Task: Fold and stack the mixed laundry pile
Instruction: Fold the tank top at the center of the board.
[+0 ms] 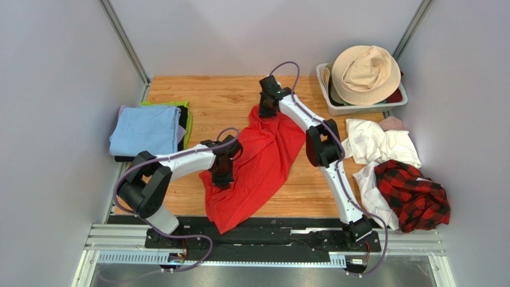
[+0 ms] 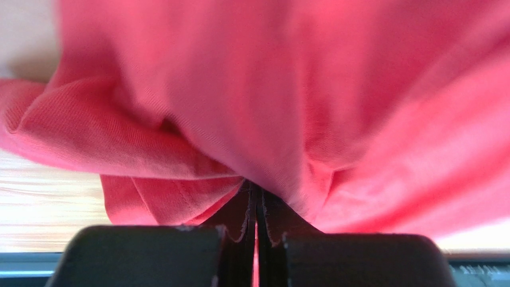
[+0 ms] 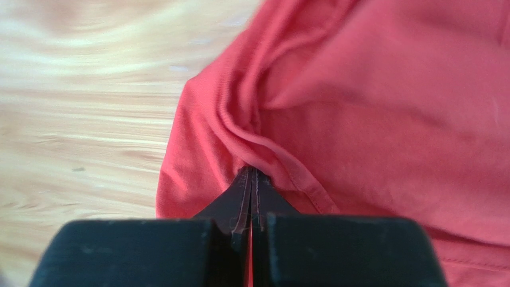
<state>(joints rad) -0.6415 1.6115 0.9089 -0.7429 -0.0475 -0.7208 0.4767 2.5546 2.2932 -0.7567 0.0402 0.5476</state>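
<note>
Mixed laundry pile (image 1: 400, 179) is at an early stage, as I judge it: only some of its garments lie folded and stacked so far. The biggest piece, the red T-shirt (image 1: 263, 158), is spread crumpled and slantwise in the middle of the wooden table (image 1: 197, 95), and its near end reaches over the black rail (image 1: 287, 224). Both arms hold it. The right gripper (image 1: 267, 109) is at its far corner, with the fingers pressed together on a fold of the hem, as the right wrist view shows. The left gripper (image 1: 222, 178) is at its left edge, with the fingers closed on a bunch of red cloth. The red-and-black plaid shirt (image 1: 416, 197) lies in a heap at the right side and touches the white cloths (image 1: 374, 143) beside it. The small pink piece (image 1: 392, 123) peeks out behind them, near the basket (image 1: 359, 106). All these wait for folding. Some things are hard to tell: how many white cloths there are, what the pink piece is, and which part of the T-shirt each gripper holds, because the cloth is bunched and the left wrist view is blurred.
</note>
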